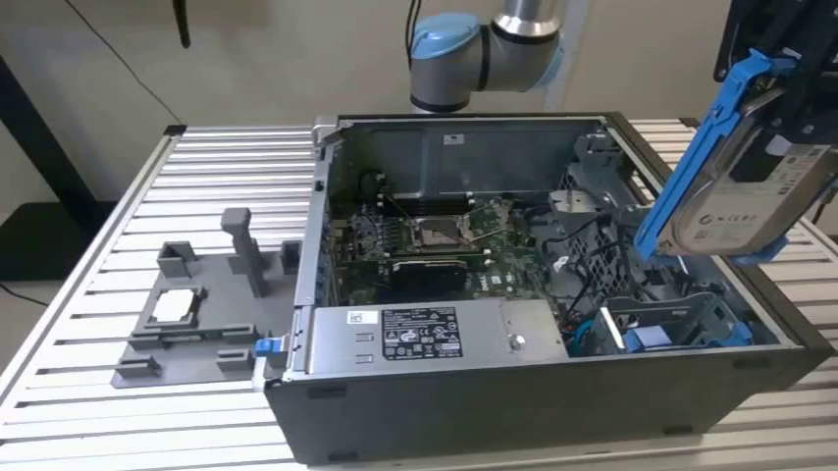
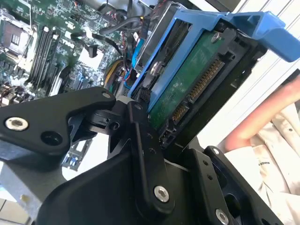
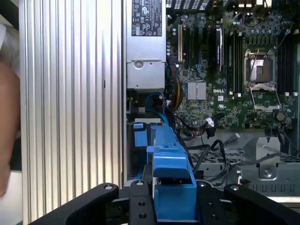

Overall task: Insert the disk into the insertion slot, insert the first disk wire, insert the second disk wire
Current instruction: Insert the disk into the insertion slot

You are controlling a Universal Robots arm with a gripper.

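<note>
Disk (image 1: 740,191): held aloft at the exterior view's right, standing on end and tilted, with its white label facing that camera and its blue carrier framing it. It is above the right-hand side of the open computer case (image 1: 524,412) and is not seated in anything.

End effector (image 3: 171,201): clenched on the disk. In both wrist views the black fingers (image 3: 140,201) press against the carrier from either side. The second wrist view shows the disk's green circuit-board face and its connector edge.

Insertion slot (image 1: 681,316): in the grey perforated drive cage at the case's near right corner, below the disk and apart from it.

Surroundings: the motherboard (image 1: 433,235) lies in the case's main cavity, with the power supply (image 1: 419,339) along the near wall. The case rests on a slatted metal tabletop (image 1: 235,157). A grey fixture (image 1: 196,314) sits beside the case at the exterior view's left. A person's forearm (image 2: 253,126) is near the disk.
</note>
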